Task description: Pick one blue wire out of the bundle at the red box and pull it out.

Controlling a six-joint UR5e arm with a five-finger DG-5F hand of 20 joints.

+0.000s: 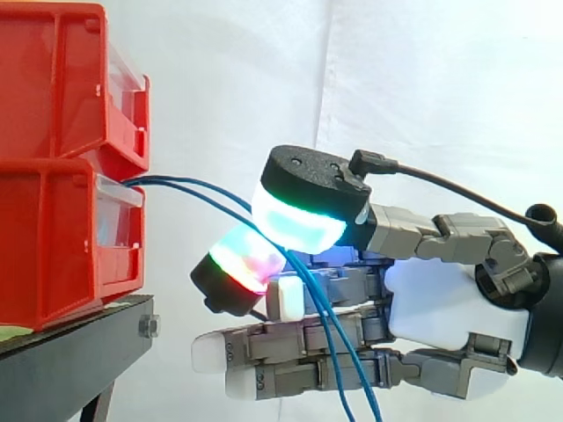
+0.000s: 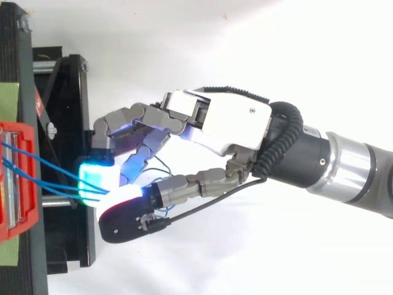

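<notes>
Just beside the red box (image 1: 53,237), the hand (image 2: 221,123) pinches the blue wires (image 1: 163,182) between two curled fingertips (image 1: 299,220), so it might pull out more than one, or they might slip.

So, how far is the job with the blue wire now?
Done: the hand is at the wires. In hand: its pads pinch them, apparently more than one. Left: the wires run into the red box, none is out, so singling one and pulling remain.
</notes>
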